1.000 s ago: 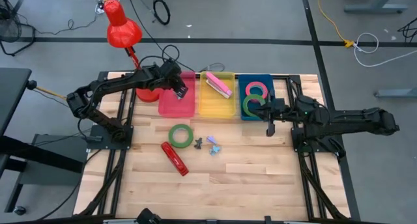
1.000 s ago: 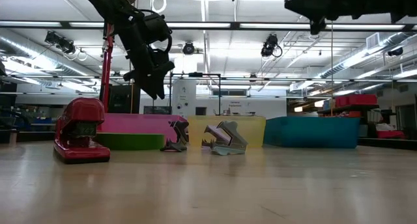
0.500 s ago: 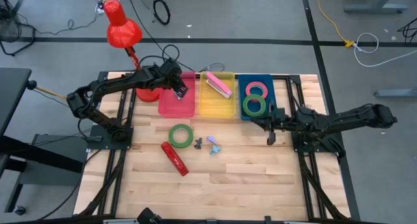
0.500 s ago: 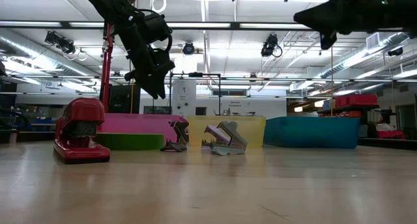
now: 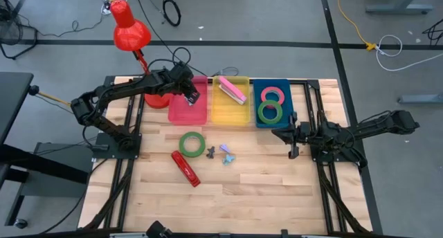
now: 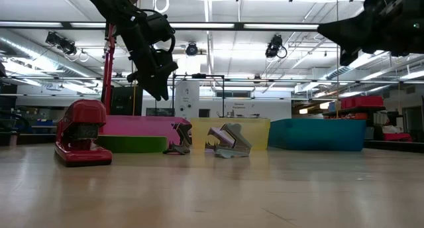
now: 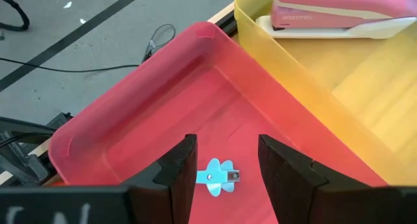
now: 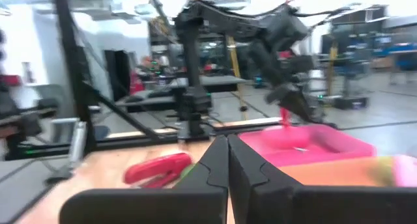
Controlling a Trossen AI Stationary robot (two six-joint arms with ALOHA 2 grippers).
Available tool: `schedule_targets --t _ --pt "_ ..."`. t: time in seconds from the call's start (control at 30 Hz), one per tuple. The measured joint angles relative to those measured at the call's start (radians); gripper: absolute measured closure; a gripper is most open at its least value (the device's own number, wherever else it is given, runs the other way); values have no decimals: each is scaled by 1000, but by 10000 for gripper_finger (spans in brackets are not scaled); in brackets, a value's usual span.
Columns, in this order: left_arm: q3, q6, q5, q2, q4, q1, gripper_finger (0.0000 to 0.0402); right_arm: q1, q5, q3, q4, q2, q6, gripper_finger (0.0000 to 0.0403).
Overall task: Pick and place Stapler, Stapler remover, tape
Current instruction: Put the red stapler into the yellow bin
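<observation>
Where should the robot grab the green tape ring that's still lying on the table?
Probably from straight above. The green tape ring lies flat on the table, hole up, so one finger can go into the hole and the other outside, pinching the band. The side away from the red stapler looks freest.

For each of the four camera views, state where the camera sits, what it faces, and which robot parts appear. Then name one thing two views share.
High view: overhead, facing straight down; both arms show, left end effector over the pink plastic bin.
Low view: table height, facing the room; red stapler near, arms overhead.
Left wrist view: facing down into the pink bin; own open fingers show.
Right wrist view: facing across the table; own shut fingers show.
Shared: high and low views both show the red stapler.
</observation>
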Motion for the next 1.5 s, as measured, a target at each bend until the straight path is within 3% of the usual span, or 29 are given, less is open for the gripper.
schedule_targets --t 0.53,1.0,1.23,1.37,1.5 --pt "0 0 10 0 0 0 234 1 52 -1 -213 -176 -43 403" --pt "0 0 10 0 0 0 234 0 -86 -1 -368 -286 -61 403" --pt "0 0 10 0 0 0 234 -3 -61 3 -463 -361 -53 403" --pt "0 -1 10 0 0 0 234 -4 -19 70 -652 -401 -40 403" --pt "0 -1 9 0 5 0 234 -5 -14 106 -689 -432 -42 403"
